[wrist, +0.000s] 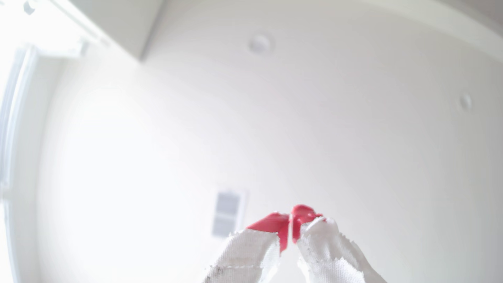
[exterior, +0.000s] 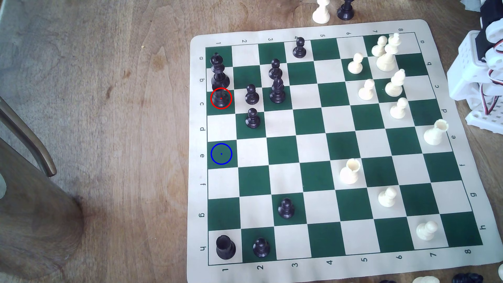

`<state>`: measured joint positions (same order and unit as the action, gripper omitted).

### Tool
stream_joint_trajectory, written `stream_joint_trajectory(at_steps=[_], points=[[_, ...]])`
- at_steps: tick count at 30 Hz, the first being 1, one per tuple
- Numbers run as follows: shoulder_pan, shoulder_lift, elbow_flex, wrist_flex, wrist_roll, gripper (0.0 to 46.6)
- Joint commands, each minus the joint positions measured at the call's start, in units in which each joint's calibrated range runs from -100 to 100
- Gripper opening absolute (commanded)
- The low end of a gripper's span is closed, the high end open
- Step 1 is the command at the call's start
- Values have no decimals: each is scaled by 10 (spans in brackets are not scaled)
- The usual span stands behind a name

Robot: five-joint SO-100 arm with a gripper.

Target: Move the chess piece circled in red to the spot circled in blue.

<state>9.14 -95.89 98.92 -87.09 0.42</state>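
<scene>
I start from the board (exterior: 337,152): my arm (exterior: 479,70) sits folded off its far edge at the exterior view's right, while the black rook (exterior: 220,98) stands in the red ring on the opposite file, tight against the black king (exterior: 217,68) behind it and near a pawn (exterior: 252,94). The blue-ringed spot (exterior: 221,154) lies two squares nearer, vacant. My gripper (wrist: 291,223) points at the ceiling, red tips touching, holding nothing. I judge I should open wide, descend vertically, and pinch the rook sideways.
</scene>
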Motion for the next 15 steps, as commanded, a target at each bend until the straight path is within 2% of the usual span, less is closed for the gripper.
stream_joint_trajectory(at_steps=[1, 2, 4, 8, 13, 15], points=[[-21, 1, 10, 229, 1, 2], [-32, 1, 10, 292, 13, 2], [-48, 1, 10, 424, 77, 2], [-75, 1, 7, 529, 77, 2], [-103, 27, -146, 828, 63, 1], [-106, 44, -185, 881, 63, 1]])
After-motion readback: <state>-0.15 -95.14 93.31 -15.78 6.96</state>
